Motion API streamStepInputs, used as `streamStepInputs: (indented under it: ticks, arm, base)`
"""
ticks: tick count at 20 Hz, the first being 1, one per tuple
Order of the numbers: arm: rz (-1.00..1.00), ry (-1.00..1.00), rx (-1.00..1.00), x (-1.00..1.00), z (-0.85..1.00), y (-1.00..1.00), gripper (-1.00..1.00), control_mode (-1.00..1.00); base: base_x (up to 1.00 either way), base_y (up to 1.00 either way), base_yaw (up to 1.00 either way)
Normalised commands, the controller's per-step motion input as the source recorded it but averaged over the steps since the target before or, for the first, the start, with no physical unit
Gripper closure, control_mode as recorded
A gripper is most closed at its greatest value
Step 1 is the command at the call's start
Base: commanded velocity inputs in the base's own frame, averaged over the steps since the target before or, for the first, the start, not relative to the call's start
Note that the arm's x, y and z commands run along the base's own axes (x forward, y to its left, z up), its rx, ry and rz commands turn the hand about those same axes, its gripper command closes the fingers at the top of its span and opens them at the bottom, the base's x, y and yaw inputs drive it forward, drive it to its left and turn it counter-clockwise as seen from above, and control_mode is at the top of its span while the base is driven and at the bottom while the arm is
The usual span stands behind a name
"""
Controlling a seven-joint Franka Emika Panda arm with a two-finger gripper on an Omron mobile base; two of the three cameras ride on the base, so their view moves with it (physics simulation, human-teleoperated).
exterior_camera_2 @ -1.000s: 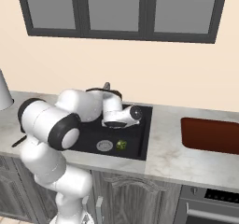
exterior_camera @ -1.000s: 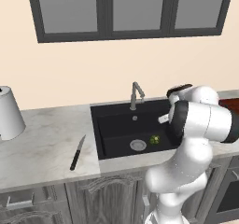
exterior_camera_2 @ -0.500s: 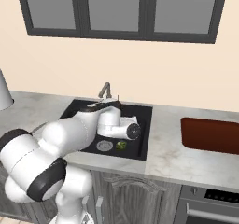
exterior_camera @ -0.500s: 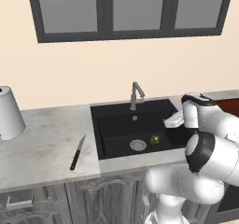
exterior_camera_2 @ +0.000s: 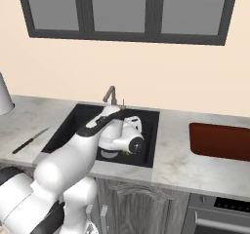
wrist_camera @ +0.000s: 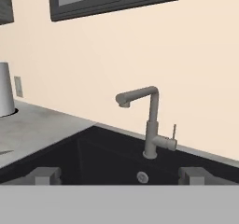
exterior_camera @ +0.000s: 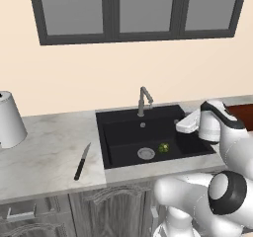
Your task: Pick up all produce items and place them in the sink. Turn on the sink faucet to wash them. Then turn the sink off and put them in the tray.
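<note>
Looking along my gripper (wrist_camera: 119,175), I see its fingers spread wide and holding nothing, aimed at the gooseneck faucet (wrist_camera: 148,125) behind the black sink (exterior_camera: 123,127). The broccoli floret (exterior_camera: 163,147) sits on the basin floor just right of the drain (exterior_camera: 146,153). The reddish-brown tray (exterior_camera_2: 222,141) lies on the counter well right of the sink.

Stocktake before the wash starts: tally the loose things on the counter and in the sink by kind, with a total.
Broccoli: 1, in the sink
Knife: 1, on the counter
Tray: 1
Paper towel roll: 1
Total: 4
</note>
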Motion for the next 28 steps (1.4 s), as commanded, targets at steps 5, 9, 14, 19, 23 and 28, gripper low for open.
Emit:
streamStepInputs:
  ticks: [5, 9, 14, 19, 23, 28]
  arm:
    - [0.0, -0.01, 0.03, 0.0, 0.12, -0.02, -1.0, -1.0]
    - [0.0, 0.01, 0.05, 0.1, 0.0, -0.05, -1.0, -1.0]
    - [0.0, 0.0, 0.04, 0.19, 0.0, -0.06, -1.0, -1.0]
    - [0.0, 0.0, 0.0, 0.27, 0.0, 0.0, -1.0, -1.0]
    - [0.0, 0.0, 0.0, 0.23, 0.0, 0.0, -1.0, -1.0]
    - [0.02, 0.0, 0.0, 0.19, 0.0, 0.0, -1.0, -1.0]
  base:
    - [0.0, 0.0, 0.0]
    - [0.0, 0.0, 0.0]
    - [0.0, 0.0, 0.0]
    - [0.0, 0.0, 0.0]
    - [0.0, 0.0, 0.0]
    - [0.0, 0.0, 0.0]
